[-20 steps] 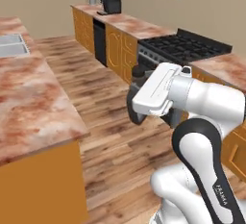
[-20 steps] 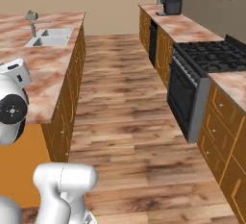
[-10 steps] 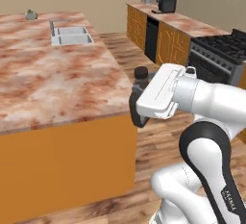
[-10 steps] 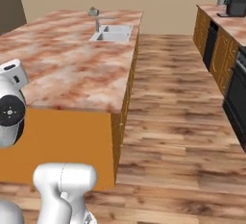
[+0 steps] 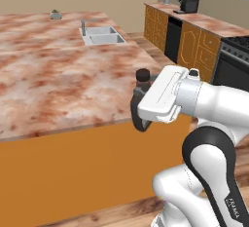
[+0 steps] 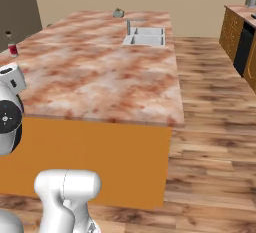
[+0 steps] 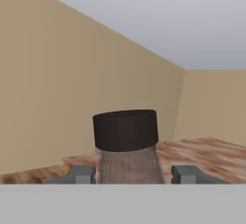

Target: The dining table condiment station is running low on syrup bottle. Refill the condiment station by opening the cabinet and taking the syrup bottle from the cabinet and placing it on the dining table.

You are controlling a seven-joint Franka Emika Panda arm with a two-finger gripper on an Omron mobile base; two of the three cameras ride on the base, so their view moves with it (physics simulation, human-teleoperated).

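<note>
Syrup bottle [image 7: 126,143] sits clamped between the two tips of the pincer [image 5: 141,105], its black cap rising just above them and its brown neck between them. Over the last second the whole view has swung as the base drove: the stove side has slid away and the dining table [image 5: 53,80] now lies just ahead of the pincer. I judge the carry nearly over, with the set-down onto the marbled top left.
</note>
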